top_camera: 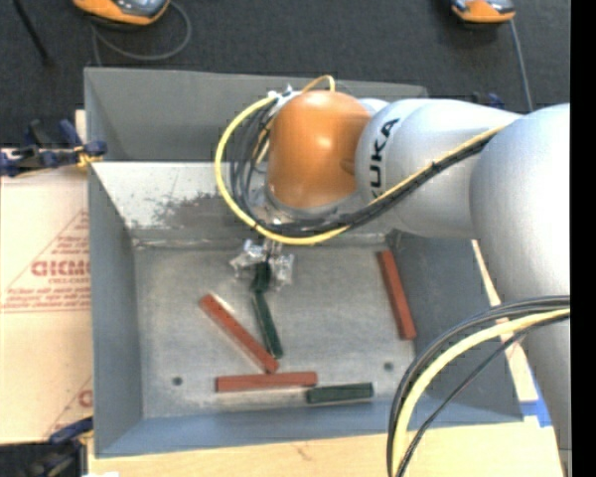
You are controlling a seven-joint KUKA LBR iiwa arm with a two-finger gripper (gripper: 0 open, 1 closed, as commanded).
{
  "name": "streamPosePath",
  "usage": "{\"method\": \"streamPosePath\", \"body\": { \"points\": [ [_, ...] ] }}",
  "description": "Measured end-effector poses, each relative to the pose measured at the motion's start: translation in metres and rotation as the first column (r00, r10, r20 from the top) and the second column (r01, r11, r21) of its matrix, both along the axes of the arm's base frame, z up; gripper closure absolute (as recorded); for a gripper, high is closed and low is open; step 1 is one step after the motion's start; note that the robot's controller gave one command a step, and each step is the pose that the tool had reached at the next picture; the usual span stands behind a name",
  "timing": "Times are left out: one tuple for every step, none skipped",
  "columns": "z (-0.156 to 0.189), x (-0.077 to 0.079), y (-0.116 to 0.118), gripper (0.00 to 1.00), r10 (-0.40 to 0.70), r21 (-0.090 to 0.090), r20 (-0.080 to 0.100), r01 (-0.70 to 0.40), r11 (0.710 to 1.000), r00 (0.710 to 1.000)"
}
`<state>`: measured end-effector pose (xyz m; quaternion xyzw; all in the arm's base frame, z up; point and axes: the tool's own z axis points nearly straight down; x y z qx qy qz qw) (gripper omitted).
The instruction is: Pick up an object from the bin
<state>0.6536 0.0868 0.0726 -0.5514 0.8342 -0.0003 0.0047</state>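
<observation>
I'm seeing the gripper sitting just below and left of frame centre, looking spread astride the top end of the dark green stick, whose long axis is running down-frame and slightly right onto a red stick.

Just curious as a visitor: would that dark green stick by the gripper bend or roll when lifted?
The dark green stick looks straight and flat-sided, so it is probably stiff and unlikely to roll. It is thin, so likely light. The gripper sits at one end, so it might tilt if lifted there.
</observation>
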Motion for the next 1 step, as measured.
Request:
{"method": "streamPosePath", "body": {
  "points": [
    [0.1533,-0.0084,0.0118,1.0,0.158,-0.004,0.004,-0.158,0.987,0.987]
  ]
}}
